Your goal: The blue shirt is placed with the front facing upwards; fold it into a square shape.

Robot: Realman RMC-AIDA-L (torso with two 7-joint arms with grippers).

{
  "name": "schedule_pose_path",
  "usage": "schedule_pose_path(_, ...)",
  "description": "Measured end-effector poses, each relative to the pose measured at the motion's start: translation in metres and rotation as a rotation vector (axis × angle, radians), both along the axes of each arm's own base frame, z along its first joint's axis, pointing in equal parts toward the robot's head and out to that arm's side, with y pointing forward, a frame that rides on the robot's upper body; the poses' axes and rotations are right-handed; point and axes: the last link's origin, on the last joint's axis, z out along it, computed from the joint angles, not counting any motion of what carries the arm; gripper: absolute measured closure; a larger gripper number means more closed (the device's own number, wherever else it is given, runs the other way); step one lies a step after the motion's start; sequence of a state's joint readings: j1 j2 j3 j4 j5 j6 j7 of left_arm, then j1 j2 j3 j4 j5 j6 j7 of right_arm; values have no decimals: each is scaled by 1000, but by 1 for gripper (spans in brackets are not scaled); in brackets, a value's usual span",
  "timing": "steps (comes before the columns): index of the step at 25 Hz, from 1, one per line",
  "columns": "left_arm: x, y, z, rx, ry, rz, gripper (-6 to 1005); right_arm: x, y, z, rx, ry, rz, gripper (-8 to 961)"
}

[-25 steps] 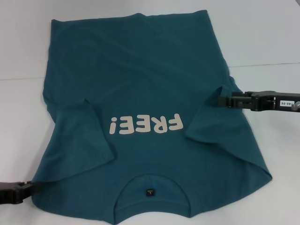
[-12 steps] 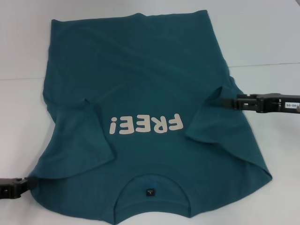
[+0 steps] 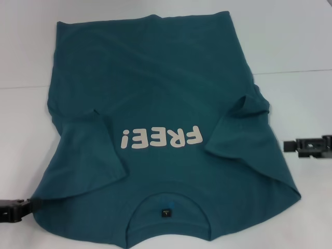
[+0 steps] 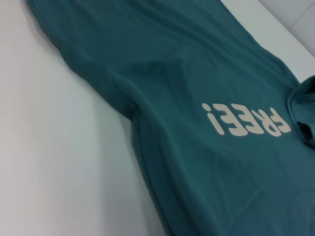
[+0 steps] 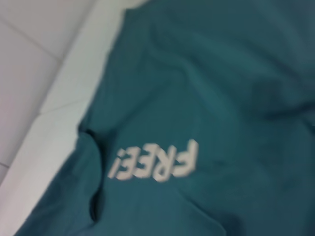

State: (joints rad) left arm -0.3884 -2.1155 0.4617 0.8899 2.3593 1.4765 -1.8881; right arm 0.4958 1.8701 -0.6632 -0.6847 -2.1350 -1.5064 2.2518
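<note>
The blue shirt point(image 3: 155, 93) lies front up on the white table, its cream "FREE!" lettering point(image 3: 160, 138) upside down to me and its collar tag point(image 3: 165, 212) nearest me. Both sleeves are folded inward, the left one point(image 3: 88, 155) and the right one point(image 3: 236, 129). My left gripper point(image 3: 32, 203) sits low at the shirt's near left shoulder edge, touching the cloth. Off the shirt's right side, my right gripper point(image 3: 285, 146) holds nothing and stands apart from the cloth. Each wrist view shows the shirt point(image 4: 197, 98) point(image 5: 221, 73), its lettering and some of the white table.
White table point(image 3: 301, 41) surrounds the shirt, with a seam line running across it behind the shirt's middle. Bare surface lies to the left, right and far side. The shirt's near collar edge reaches the bottom of the head view.
My right gripper has left the right sleeve's fold and drawn back to the right and toward me. The sleeve stays folded inward. The left gripper has barely shifted.
</note>
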Motion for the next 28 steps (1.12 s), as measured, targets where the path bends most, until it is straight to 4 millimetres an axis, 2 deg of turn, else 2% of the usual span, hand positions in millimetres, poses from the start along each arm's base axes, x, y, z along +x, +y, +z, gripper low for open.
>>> schedule_pose_path(4, -1, -2, 0, -3, 0, 0, 1001, 12, -11, 4, -18, 3, -86, 120)
schedule_pose_path(11, 0, -1, 0, -4, -1, 0, 1001, 25, -8, 0, 36, -50, -129, 119)
schedule_pose_path(19, 0, 0, 0, -1, 1, 1, 1001, 23, 2, -22, 2, -140, -129, 119)
schedule_pose_path(28, 0, 1, 1, 4, 4, 2, 1001, 19, 9, -32, -4, -174, -121, 120)
